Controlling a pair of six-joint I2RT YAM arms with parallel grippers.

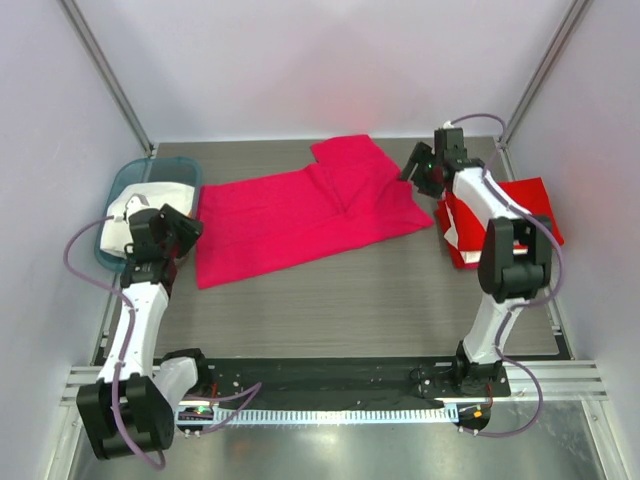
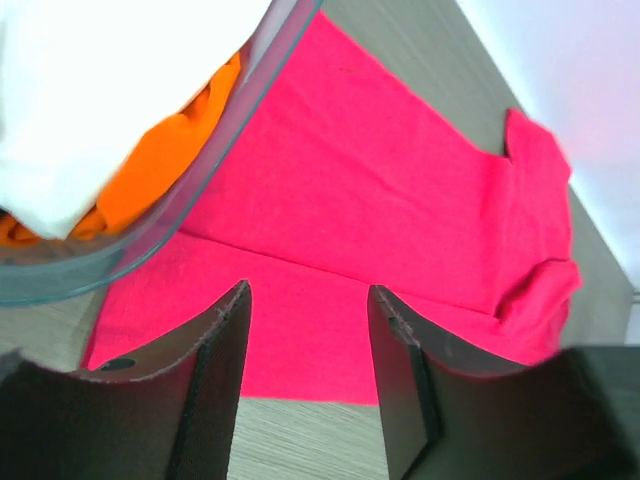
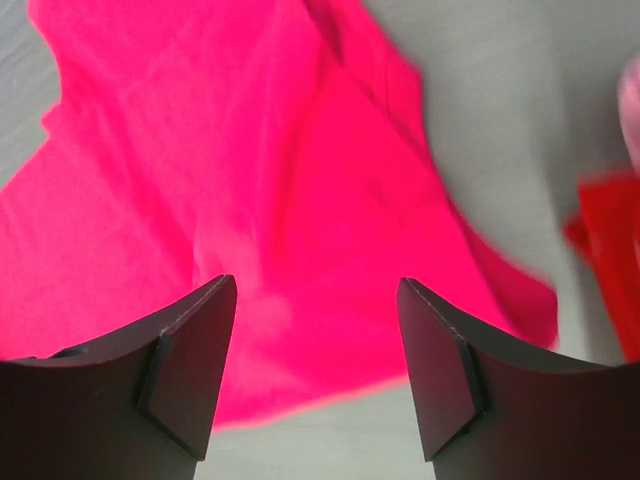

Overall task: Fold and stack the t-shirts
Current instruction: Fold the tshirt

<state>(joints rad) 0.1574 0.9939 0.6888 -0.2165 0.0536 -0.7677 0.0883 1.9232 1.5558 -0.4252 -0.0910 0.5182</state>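
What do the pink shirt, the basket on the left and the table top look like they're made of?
The pink t-shirt looks like soft matte cloth, probably a cotton knit: it lies limp, with creases and folds. The basket looks like smooth translucent teal plastic: its contents show through the glossy wall. The table top is grey with fine straight grain lines, likely wood-look laminate with a low sheen.

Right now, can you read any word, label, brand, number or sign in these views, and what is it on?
No readable text in any view.
The magenta-pink t-shirt, the red t-shirts and the teal basket are plain.
Any marking on the base rail is too small to read.
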